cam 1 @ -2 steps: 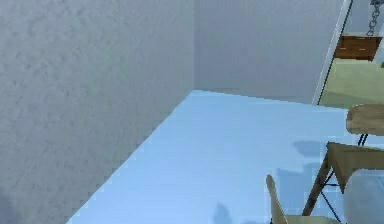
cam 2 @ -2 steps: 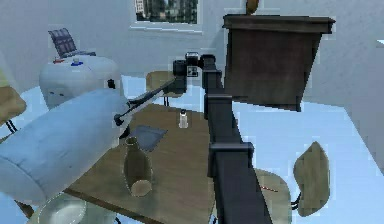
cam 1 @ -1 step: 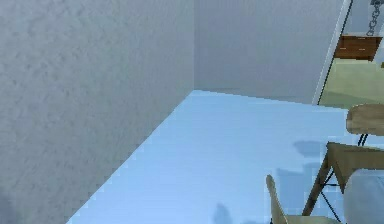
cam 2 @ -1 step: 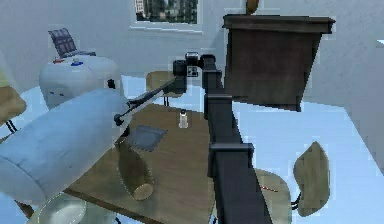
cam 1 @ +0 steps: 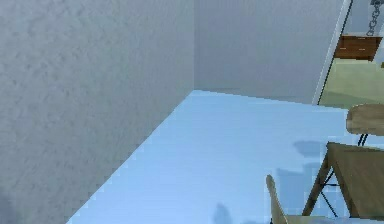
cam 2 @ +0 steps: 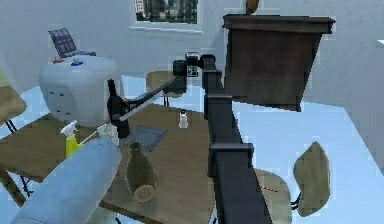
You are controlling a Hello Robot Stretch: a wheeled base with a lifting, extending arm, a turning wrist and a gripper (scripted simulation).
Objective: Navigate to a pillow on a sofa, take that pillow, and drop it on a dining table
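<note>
Presently, forward view: a grey wall on the left, pale blue floor, a wooden chair at the near right, and a doorway at the far right with a brown cabinet beyond it. Arm side view: a wooden dining table with the arm reaching across it and the gripper out over the tabletop. The state of its fingers cannot be told. Things stand on the table behind it, so whether it holds anything cannot be told either. The pillow, pale blue and elongated, sits at the near left over the table's near edge. Its long axis runs from near left up toward the far right, and its upper end points at the gripper. Whether it rests on the table cannot be told. A brown vase stands just beside the pillow, a yellow spray bottle behind it. A dark bottle, a small white shaker and a grey mat stand farther in. A large white container at the far left carries blue marks too small to read. A dark wooden cupboard stands at the far right.
</note>
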